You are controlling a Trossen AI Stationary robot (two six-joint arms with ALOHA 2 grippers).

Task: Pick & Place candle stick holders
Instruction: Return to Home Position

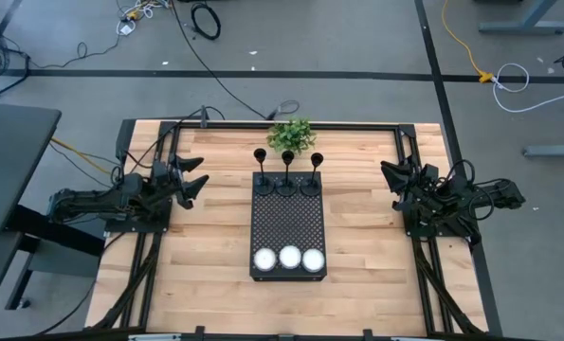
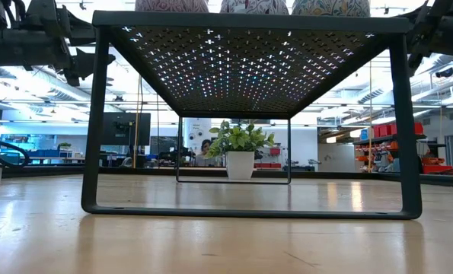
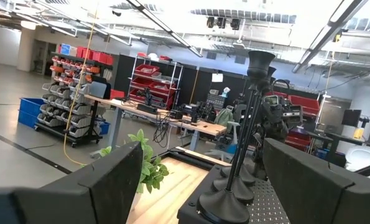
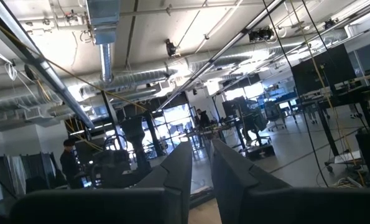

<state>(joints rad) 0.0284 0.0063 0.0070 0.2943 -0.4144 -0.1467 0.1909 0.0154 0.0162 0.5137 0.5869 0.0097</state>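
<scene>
Three matte black candle stick holders stand upright in a row, each on its round base, at the far end of the black perforated tray. In the left wrist view the holders line up one behind another. My left gripper is open and empty at the table's left side, pointing toward the holders; its fingers stand wide apart. My right gripper is at the table's right side, slightly open and empty, and in its wrist view looks up into the room.
Three white tealight candles sit at the tray's near end. A small potted plant stands just behind the holders at the far edge. The tray stands raised on legs. A person sits in the room beyond.
</scene>
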